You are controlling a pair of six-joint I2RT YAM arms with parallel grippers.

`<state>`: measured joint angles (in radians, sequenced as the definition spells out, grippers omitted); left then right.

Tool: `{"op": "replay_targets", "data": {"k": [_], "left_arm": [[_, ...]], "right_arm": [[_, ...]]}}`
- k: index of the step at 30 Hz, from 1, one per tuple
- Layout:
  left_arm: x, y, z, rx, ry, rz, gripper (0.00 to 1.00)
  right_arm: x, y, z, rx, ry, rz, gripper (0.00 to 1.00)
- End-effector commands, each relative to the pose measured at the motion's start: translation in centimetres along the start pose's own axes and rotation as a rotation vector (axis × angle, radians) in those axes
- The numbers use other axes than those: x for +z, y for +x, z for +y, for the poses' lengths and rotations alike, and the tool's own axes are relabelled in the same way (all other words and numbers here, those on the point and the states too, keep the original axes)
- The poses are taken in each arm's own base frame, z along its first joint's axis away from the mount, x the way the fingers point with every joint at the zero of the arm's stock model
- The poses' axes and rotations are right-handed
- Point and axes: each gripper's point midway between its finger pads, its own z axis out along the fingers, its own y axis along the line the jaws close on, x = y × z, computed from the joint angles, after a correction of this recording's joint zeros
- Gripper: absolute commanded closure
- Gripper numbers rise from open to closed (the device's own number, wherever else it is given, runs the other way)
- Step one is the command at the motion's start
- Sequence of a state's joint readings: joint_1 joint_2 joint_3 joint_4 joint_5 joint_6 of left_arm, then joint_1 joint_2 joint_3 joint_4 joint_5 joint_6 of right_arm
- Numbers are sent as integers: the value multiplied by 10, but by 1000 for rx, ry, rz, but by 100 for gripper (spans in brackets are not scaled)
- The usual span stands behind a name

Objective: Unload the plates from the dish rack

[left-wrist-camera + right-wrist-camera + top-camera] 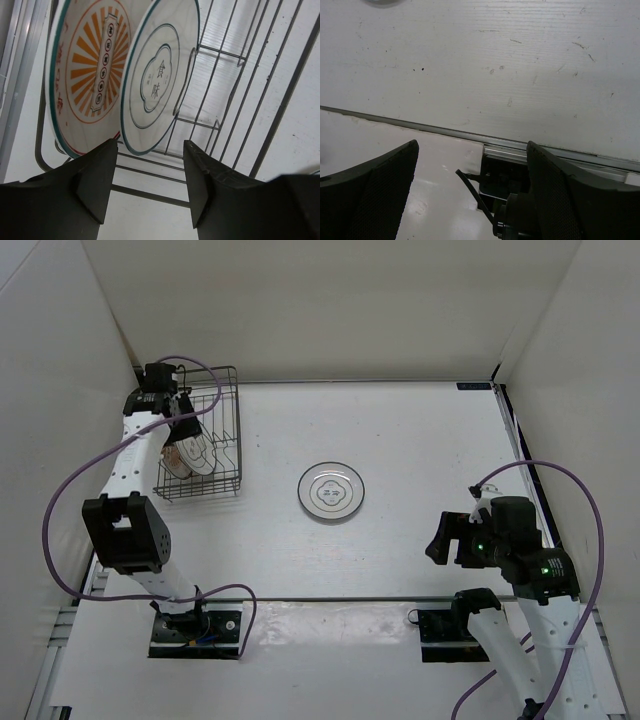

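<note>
My left arm (135, 452), on the left of the top view, is white with black joints. My right arm (512, 540), at the lower right, looks mostly black, with tiny green lights (545, 562). A purple cable (45, 530) loops off each arm. Up close, my fingers (97, 185) are dark, thick wedges.

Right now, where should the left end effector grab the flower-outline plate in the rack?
I'd pinch the rim nearest the left end effector, coming from above. The plate stands on edge in the rack beside the orange plate, with that rim exposed; one finger on each face.
</note>
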<state>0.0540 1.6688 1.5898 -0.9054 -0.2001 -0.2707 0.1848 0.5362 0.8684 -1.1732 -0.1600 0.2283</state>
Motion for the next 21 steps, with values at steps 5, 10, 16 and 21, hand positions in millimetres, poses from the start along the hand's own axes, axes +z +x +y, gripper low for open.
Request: {"op": "replay_targets", "data": {"k": [5, 10, 16, 21], "left_arm": [[13, -2, 17, -17, -59, -3, 35], [23, -3, 17, -13, -69, 17, 41], [33, 0, 18, -7, -91, 36, 48], [38, 4, 19, -3, -99, 51, 59]], "right_arm": [[1, -4, 2, -20, -17, -30, 10], [2, -4, 2, -11, -15, -30, 10], [2, -3, 1, -12, -11, -28, 10], [3, -3, 1, -13, -12, -30, 10]]}}
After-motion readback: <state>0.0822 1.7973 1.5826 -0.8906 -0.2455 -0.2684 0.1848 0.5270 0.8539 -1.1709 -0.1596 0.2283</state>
